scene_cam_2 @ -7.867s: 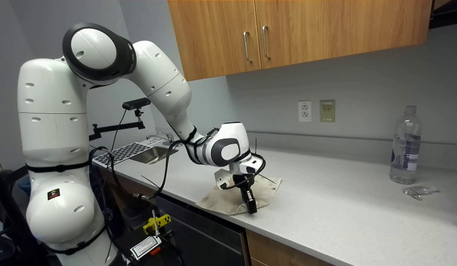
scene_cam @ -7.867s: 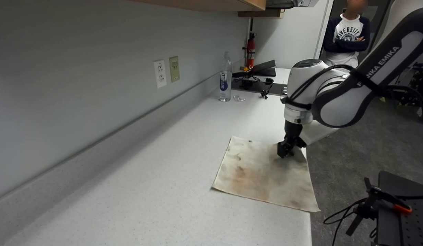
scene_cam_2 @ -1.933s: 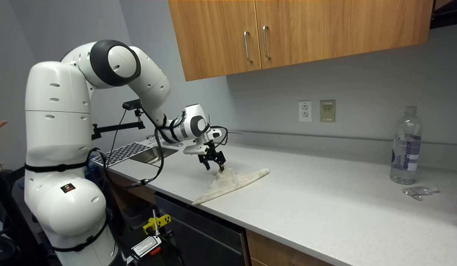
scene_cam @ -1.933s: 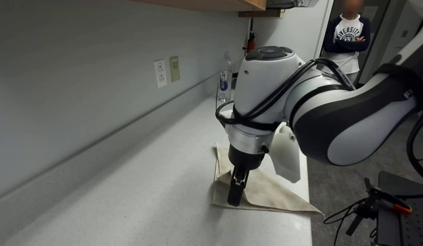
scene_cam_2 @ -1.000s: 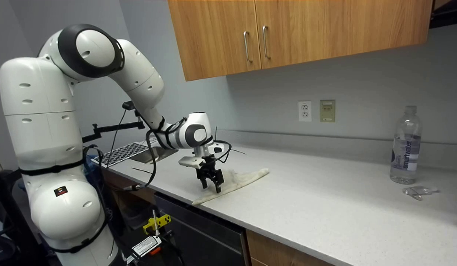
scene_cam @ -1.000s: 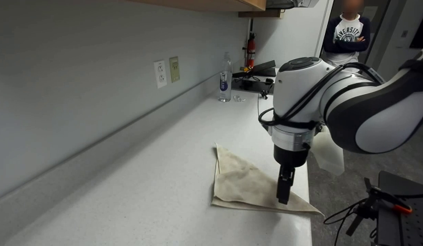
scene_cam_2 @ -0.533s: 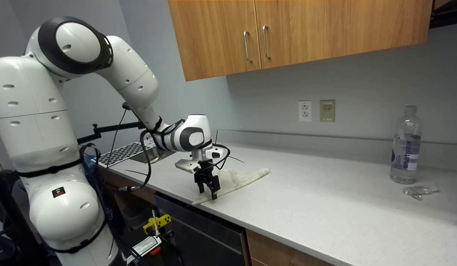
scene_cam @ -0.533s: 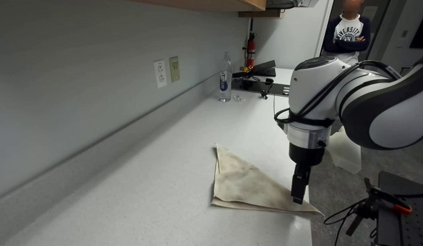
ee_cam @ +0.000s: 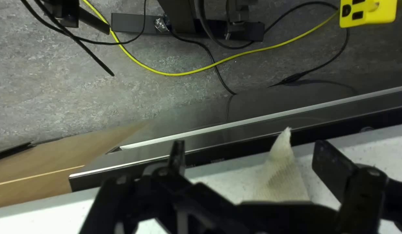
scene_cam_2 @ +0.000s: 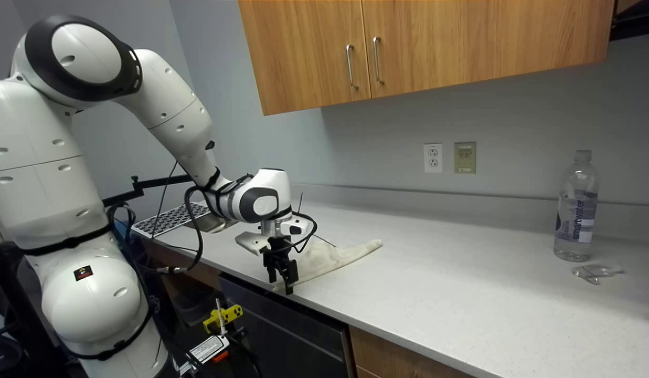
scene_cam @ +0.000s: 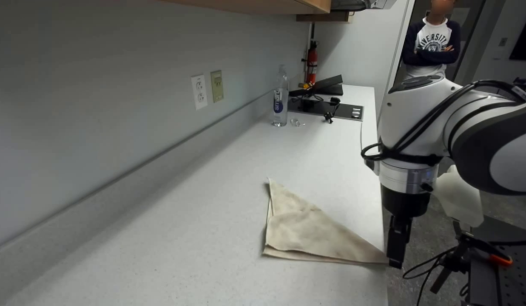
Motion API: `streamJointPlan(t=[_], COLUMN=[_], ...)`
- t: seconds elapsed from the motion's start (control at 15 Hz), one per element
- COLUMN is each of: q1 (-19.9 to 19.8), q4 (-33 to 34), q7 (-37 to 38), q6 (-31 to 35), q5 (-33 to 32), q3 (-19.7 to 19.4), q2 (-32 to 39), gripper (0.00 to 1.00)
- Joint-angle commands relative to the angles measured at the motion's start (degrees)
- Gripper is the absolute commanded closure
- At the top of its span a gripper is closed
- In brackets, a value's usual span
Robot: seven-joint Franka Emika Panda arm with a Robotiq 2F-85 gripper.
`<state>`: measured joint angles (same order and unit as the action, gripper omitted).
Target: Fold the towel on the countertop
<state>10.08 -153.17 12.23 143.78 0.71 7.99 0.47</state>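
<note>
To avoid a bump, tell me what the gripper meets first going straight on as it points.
Downward, the gripper would likely meet the towel corner jutting past the countertop edge between its open fingers; depth leaves unclear whether a fingertip would hit that edge first.

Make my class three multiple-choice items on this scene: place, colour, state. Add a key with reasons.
1. Near the gripper, the towel reaches:
A) the stovetop
B) past the countertop edge
C) the sink

2. The fire extinguisher is:
A) green
B) blue
C) red

3. The gripper is:
A) shut on the towel
B) open
C) shut, empty

1 B: the wrist view shows its tip beyond the edge.
2 C: its body looks red in an exterior view.
3 B: in the wrist view its jaws stand wide apart.
</note>
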Motion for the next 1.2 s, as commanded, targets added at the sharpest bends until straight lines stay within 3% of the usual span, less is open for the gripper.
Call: streamJointPlan(t=[0.0,0.6,1.13], q1=[0.1,-0.1,-0.2], q4=[-3.0,-2.1,-1.4], q7=[-3.3,-10.6,-11.2], q6=[0.3,4.0,5.1], q5=[4.4,12.2,13.2], q3=[1.0,1.4,1.7], q2=[-2.8,-0.6,2.6], gripper=[0.0,0.0,0.09])
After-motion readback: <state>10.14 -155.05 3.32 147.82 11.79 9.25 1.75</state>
